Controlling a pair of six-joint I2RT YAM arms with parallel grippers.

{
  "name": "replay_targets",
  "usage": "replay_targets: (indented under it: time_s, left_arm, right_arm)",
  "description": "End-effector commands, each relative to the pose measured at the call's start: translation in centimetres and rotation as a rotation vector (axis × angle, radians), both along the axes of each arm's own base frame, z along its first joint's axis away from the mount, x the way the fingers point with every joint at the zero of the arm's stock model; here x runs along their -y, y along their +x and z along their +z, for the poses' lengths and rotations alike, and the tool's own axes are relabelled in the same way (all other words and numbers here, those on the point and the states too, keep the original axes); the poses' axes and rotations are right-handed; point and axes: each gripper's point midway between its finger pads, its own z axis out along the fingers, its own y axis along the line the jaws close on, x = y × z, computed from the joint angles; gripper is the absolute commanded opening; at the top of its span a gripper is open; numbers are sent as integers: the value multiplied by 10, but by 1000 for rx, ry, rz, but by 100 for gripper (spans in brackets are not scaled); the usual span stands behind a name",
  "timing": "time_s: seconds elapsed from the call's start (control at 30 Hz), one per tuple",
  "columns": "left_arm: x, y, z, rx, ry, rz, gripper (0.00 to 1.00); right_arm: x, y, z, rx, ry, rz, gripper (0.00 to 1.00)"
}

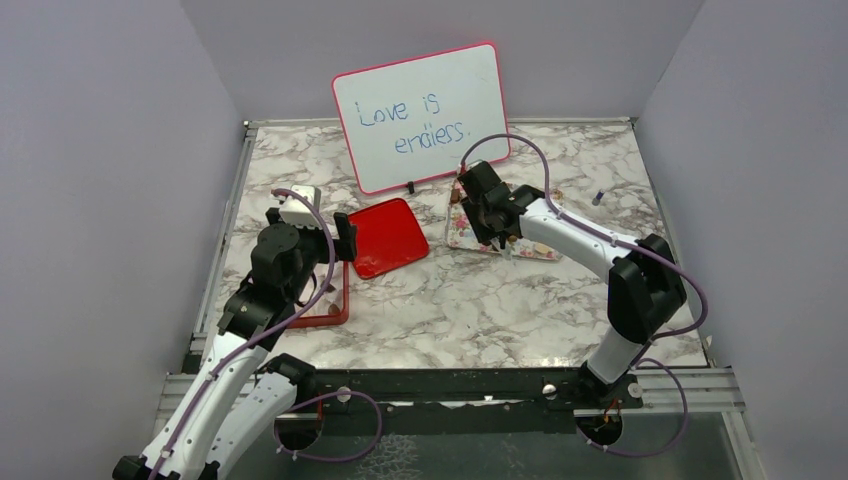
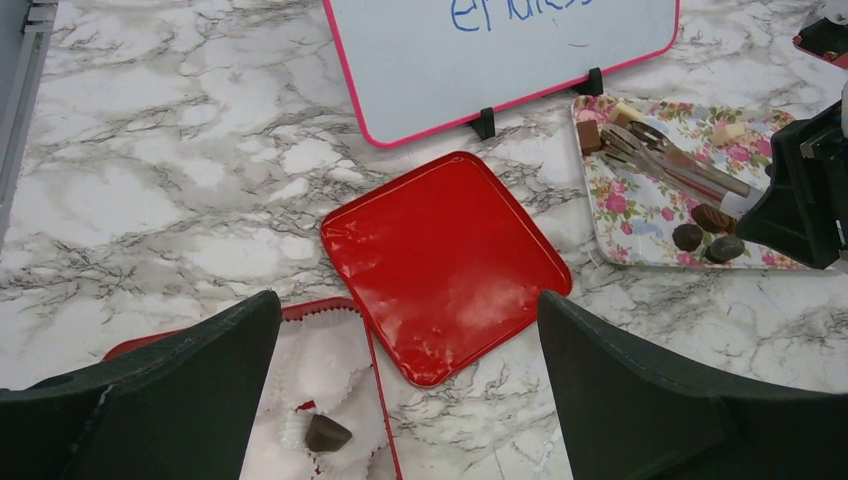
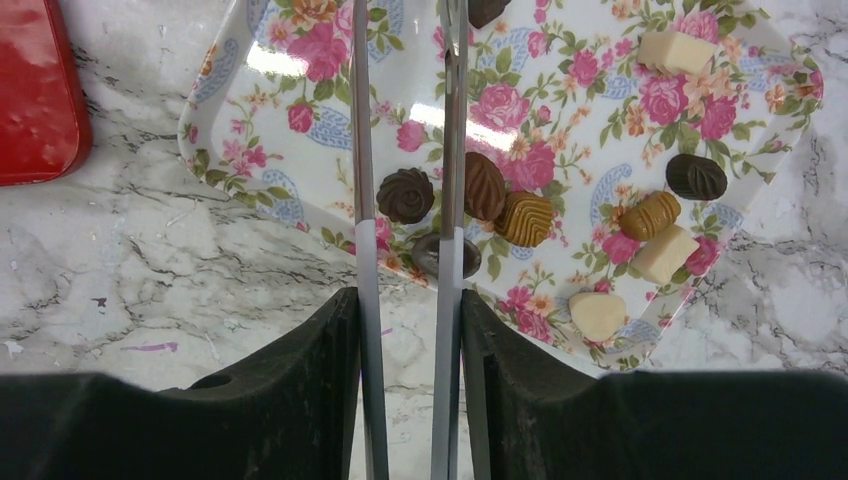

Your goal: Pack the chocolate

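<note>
Several chocolates [image 3: 527,218], long axes in mixed directions

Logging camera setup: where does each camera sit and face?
Top external: above and behind, looking down on the table; left arm and right arm show.
Left wrist: looks forward over the red lid toward the whiteboard; open left gripper frames it.
Right wrist: looks down on the chocolates; right gripper clamps tongs.
Shared: all show the flowered tray.
</note>
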Motion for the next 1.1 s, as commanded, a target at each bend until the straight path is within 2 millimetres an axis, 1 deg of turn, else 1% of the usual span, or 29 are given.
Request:
replay_targets:
  time_s: [0.0, 0.3, 0.6, 0.8, 0.93, 1.07]
  left_arm:
    - [5, 0, 12, 40, -29, -21, 99]
    - [5, -1, 14, 45, -35, -19, 99]
    - [1, -2, 20, 59, -49, 1, 99]
    - [-3, -4, 28, 73, -57, 21, 99]
    - [-7, -6, 36, 97, -71, 40, 99]
    - [-11, -7, 47, 121, -81, 62, 99]
  right_arm:
    - [-11, 13, 14, 50, 44, 12, 41]
    - [7, -5, 20, 19, 25, -50, 35]
    - [15, -22, 41, 31, 68, -46, 33]
    - [8, -30, 57, 45, 144, -23, 33]
    - [-8, -35, 70, 57, 241, 42, 32]
    - [-22, -39, 79, 62, 296, 71, 32]
